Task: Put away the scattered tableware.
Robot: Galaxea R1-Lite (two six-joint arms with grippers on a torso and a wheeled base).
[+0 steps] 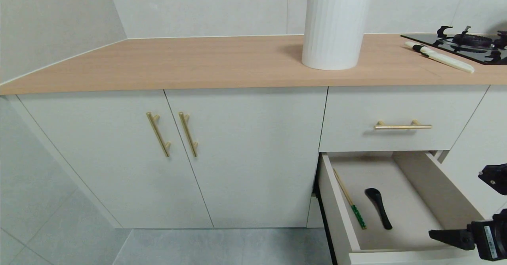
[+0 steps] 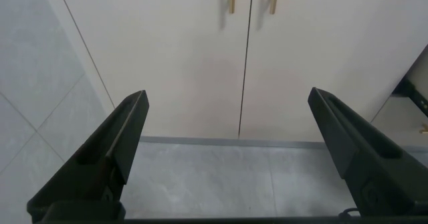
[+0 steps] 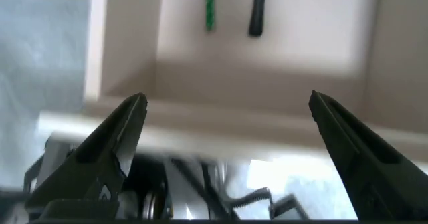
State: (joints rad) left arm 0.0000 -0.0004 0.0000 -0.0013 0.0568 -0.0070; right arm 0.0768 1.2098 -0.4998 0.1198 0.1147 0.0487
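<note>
The lower drawer (image 1: 336, 213) stands pulled out at the bottom right of the head view. Inside it lie a pair of wooden chopsticks with green tips (image 1: 350, 199) and a black spoon (image 1: 379, 207), side by side and apart. My right gripper (image 1: 455, 205) hangs open near the drawer's front right corner, holding nothing. In the right wrist view this gripper (image 3: 227, 98) spans the drawer's front wall (image 3: 254, 127), with the chopstick tips (image 3: 210, 7) and the spoon handle (image 3: 258, 10) beyond. A white-bladed knife (image 1: 439, 57) lies on the counter by the stove. My left gripper (image 2: 227, 93) is open and empty, low before the cabinet doors.
A tall white ribbed vase (image 1: 334, 23) stands on the wooden counter (image 1: 198, 63). A black gas stove (image 1: 471, 43) sits at the far right. The upper drawer (image 1: 402, 116) is closed. Two closed cabinet doors with gold handles (image 1: 158, 134) face grey floor tiles (image 2: 200, 184).
</note>
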